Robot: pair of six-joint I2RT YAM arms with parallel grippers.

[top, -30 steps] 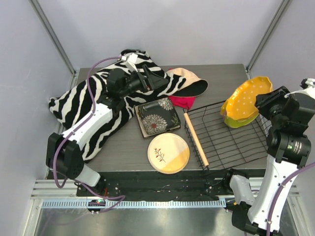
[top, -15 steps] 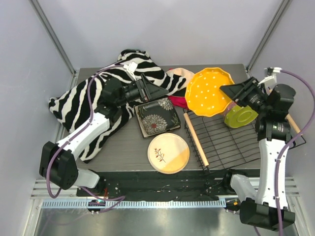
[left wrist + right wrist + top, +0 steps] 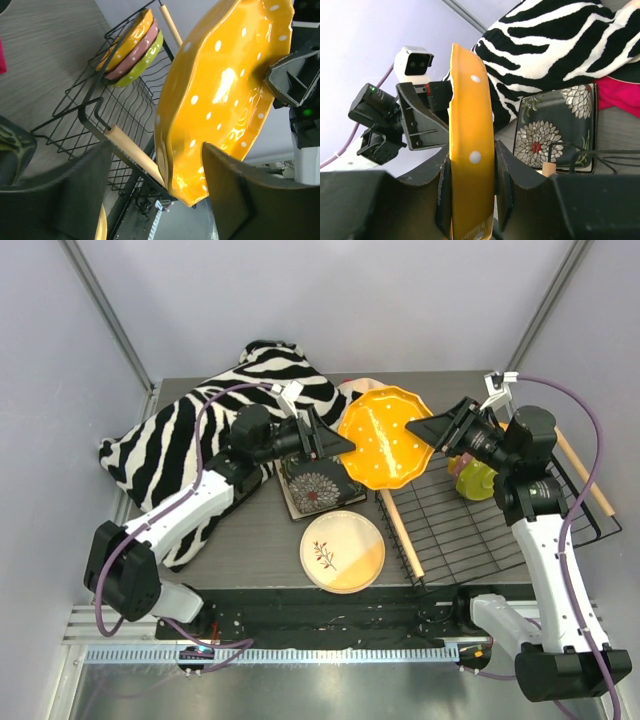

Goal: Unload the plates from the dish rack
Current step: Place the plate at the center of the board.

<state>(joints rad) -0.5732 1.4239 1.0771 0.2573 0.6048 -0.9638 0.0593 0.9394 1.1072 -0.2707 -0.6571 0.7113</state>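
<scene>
Bright, even light, with glare streaking the orange plate (image 3: 227, 82).

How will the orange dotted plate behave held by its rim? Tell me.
Probably stiff: the orange dotted plate shows no sag though the right gripper pinches only its rim. Likely slippery: its glaze shines in the left wrist view. Held on edge, it might pivot or slip in that pinch.

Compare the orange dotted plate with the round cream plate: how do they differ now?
The orange dotted plate is in the air, clamped by the right hand; the round cream plate lies flat on the table. The orange dotted plate has a wavy rim and white dots; the round cream plate has a smooth rim and a small sprig. Neither sits in the dish rack.
</scene>
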